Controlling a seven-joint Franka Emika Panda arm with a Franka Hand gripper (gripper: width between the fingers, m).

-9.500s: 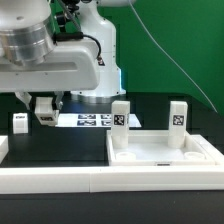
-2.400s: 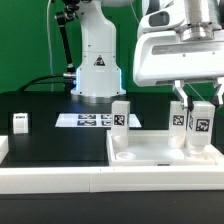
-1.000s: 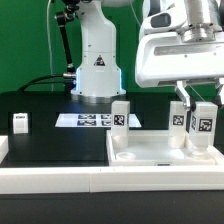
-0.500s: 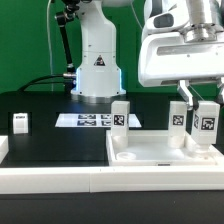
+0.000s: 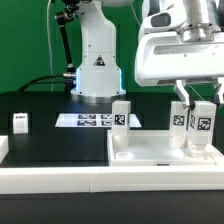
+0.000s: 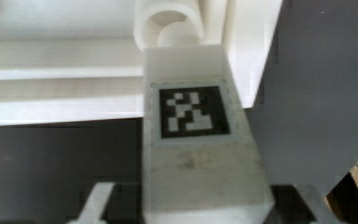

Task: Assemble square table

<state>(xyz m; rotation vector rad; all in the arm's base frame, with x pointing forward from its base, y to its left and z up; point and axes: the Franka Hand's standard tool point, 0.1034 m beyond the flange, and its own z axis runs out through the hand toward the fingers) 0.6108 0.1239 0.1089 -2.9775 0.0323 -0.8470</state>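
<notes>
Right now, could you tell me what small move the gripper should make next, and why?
Probably press the leg straight down into the near corner of the tabletop on the exterior view's right. The gripper is shut on the leg, upright over that corner, and the wrist view shows its end meeting what looks like the socket there.

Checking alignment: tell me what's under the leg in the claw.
The tabletop corner; a round socket shows past the leg. The leg's tip hides its inside.
</notes>
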